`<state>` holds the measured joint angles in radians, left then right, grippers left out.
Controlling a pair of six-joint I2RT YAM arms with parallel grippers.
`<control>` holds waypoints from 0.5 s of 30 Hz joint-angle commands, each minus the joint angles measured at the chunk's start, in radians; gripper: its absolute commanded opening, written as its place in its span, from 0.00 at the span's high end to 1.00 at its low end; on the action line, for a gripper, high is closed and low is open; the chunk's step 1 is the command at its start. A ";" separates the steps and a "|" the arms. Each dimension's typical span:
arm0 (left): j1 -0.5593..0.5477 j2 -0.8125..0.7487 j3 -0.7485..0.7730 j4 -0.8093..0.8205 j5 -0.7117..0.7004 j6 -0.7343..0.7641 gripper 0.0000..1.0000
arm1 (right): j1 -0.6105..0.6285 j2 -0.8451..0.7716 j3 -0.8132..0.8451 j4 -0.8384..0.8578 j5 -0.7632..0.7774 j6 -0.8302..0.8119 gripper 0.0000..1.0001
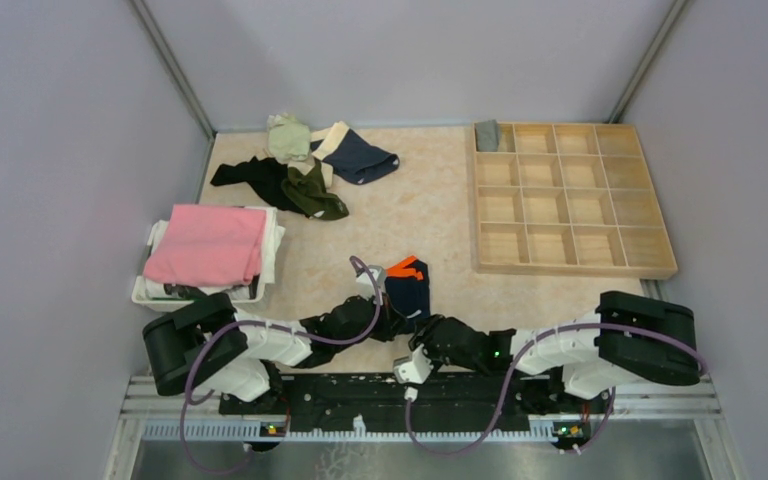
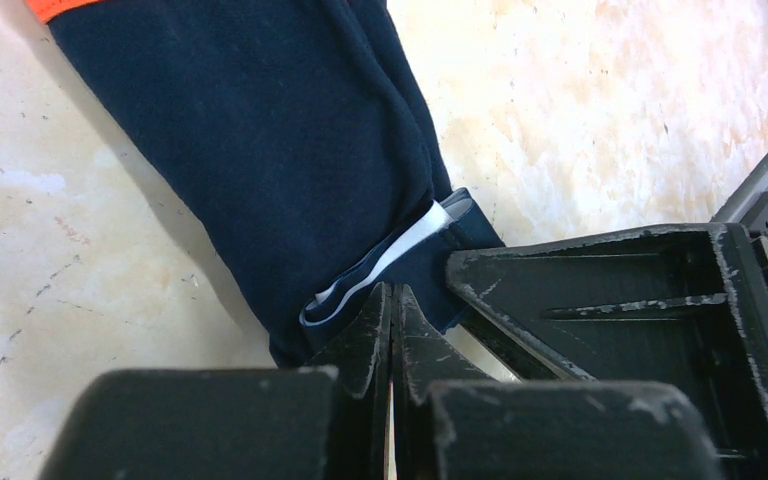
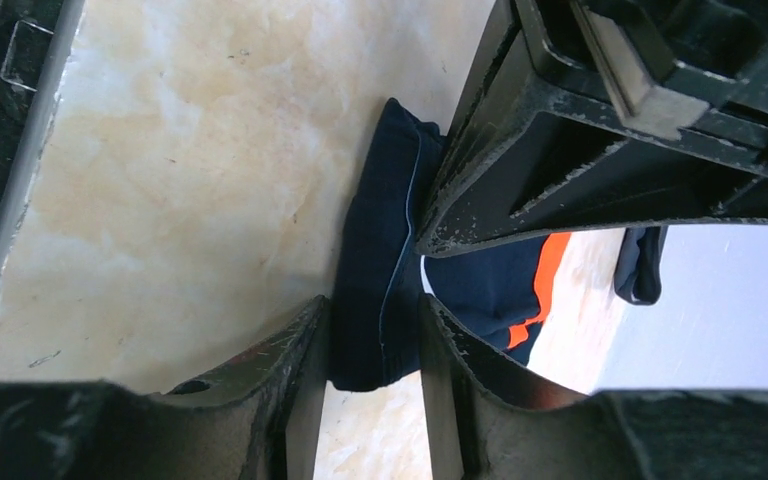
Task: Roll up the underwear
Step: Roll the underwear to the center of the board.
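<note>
two black-and-white arms (image 1: pixel 260 345), looping purple cables (image 1: pixel 192 385), scuffed black left hand (image 2: pixel 392 300)

Beyond the left claw (image 2: pixel 392 305) the briefs (image 2: pixel 260 150) run off the top edge; its tips hide their hem. Ahead of the right claw (image 3: pixel 372 335), the left one covers most of them.

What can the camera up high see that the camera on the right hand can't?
Only the top view: the wooden tray of compartments with one grey roll in its far-left corner, the loose underwear pile, and the pink cloth on the white basket. Only the right wrist view: the right gripper up close, its fingers squeezing the folded end of the navy underwear with orange stripes. Both: that underwear, lying on the beige table.
</note>
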<state>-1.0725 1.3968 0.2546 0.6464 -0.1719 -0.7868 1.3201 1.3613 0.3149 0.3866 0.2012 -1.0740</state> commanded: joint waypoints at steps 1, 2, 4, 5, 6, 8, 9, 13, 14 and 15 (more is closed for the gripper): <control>0.008 0.053 -0.036 -0.231 0.005 0.041 1.00 | 0.007 0.053 0.032 -0.081 0.040 0.038 0.65; 0.008 0.051 -0.037 -0.231 0.006 0.041 1.00 | 0.007 0.058 0.041 -0.092 0.048 0.052 0.68; 0.009 0.043 -0.040 -0.231 0.006 0.043 1.00 | 0.004 0.068 0.057 -0.109 0.052 0.080 0.79; 0.009 0.038 -0.041 -0.231 0.006 0.043 1.00 | 0.001 0.071 0.065 -0.117 0.053 0.091 0.86; 0.009 0.032 -0.043 -0.232 0.006 0.044 1.00 | 0.000 0.075 0.070 -0.121 0.055 0.102 0.93; 0.010 0.019 -0.047 -0.236 0.004 0.046 1.00 | -0.003 0.080 0.080 -0.125 0.058 0.120 1.00; 0.011 0.010 -0.049 -0.237 0.003 0.047 1.00 | -0.005 0.079 0.085 -0.128 0.058 0.134 1.00; 0.014 -0.076 -0.065 -0.270 -0.016 0.044 1.00 | -0.007 0.078 0.129 -0.185 0.050 0.225 1.00; 0.013 -0.111 -0.068 -0.286 -0.025 0.043 1.00 | -0.007 0.077 0.144 -0.210 0.040 0.254 1.00; 0.013 -0.152 -0.072 -0.305 -0.037 0.042 1.00 | -0.007 0.075 0.163 -0.236 0.028 0.288 1.00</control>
<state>-1.0626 1.3270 0.2424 0.5835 -0.1715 -0.7792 1.3193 1.4193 0.4156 0.2829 0.2478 -0.9329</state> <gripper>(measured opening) 0.005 0.042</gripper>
